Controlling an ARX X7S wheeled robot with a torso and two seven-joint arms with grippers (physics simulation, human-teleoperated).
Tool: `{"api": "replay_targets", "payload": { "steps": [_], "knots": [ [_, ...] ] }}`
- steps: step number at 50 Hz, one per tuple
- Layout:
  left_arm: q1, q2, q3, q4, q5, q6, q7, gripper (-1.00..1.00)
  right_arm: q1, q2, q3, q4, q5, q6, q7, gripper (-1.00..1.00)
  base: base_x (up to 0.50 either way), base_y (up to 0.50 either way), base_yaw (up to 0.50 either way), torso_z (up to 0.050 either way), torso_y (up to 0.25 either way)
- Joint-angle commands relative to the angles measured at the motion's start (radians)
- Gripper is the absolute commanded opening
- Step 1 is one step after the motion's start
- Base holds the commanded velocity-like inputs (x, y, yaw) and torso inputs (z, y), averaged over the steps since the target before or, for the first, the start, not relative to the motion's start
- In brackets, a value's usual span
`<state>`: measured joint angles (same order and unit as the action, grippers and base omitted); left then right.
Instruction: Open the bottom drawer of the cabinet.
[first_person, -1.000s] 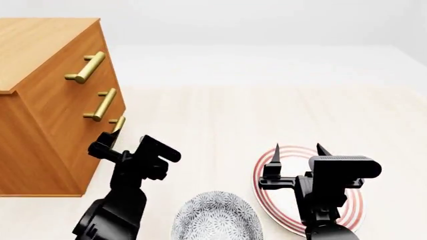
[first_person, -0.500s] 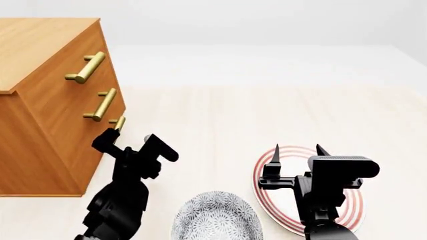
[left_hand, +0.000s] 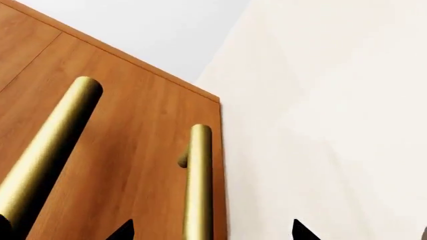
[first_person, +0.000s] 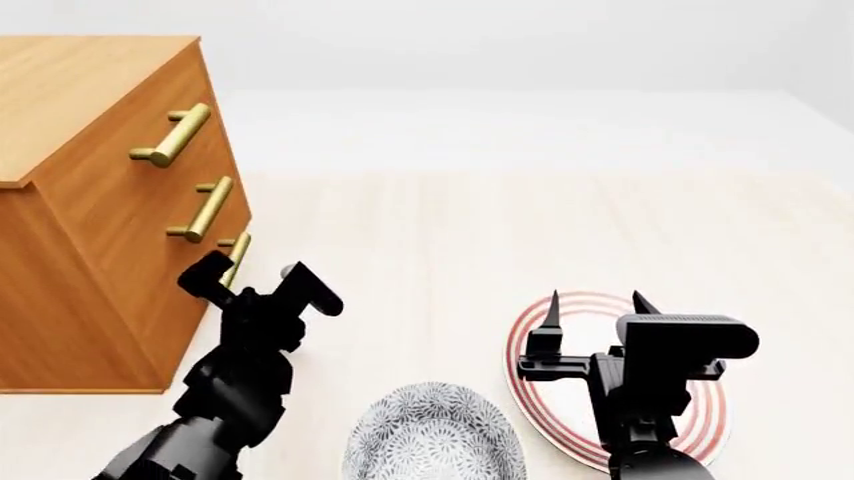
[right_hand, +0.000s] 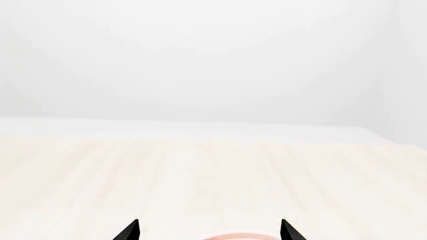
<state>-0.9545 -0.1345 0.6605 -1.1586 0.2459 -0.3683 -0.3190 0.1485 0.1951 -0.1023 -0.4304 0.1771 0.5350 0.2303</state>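
The orange-brown cabinet (first_person: 80, 250) stands at the left of the table, with three brass bar handles on its front. The bottom drawer (first_person: 178, 305) is shut, and my left gripper partly hides its handle (first_person: 238, 248). My left gripper (first_person: 254, 278) is open and right at that handle. In the left wrist view the bottom handle (left_hand: 198, 185) lies between the open fingertips (left_hand: 123, 231) of the left gripper (left_hand: 210, 232), close to the cabinet's lower edge. My right gripper (first_person: 597, 303) is open and empty above a striped plate, and it also shows in the right wrist view (right_hand: 208, 232).
The top handle (first_person: 171, 135) and middle handle (first_person: 200, 208) are above the bottom one. A red-striped plate (first_person: 707, 420) lies under the right gripper. A patterned grey bowl (first_person: 434, 432) sits at the front centre. Pale tabletop (first_person: 467, 230) stretches to the right of the cabinet.
My left gripper has moved up and left toward the cabinet, closing in on the bottom handle. The right arm has barely moved.
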Motion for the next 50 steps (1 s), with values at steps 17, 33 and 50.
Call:
{"api": "replay_targets", "payload": {
  "steps": [17,33,50],
  "knots": [
    [-0.065,0.001,0.137,-0.15,-0.162,-0.041,-0.046,1.0,0.003,0.012,-0.007,-0.011,0.016,0.006,0.017,1.0,0.0,0.0,0.0,0.0,0.0],
    [-0.072,-0.012,0.183,-0.15,-0.226,-0.073,-0.061,1.0,0.001,0.016,-0.011,-0.013,0.023,0.003,0.025,1.0,0.0,0.0,0.0,0.0,0.0],
    [-0.07,-0.016,0.198,-0.15,-0.24,-0.034,-0.077,-1.0,-0.001,0.021,-0.015,-0.006,0.032,-0.005,0.033,1.0,0.0,0.0,0.0,0.0,0.0]
  ]
}}
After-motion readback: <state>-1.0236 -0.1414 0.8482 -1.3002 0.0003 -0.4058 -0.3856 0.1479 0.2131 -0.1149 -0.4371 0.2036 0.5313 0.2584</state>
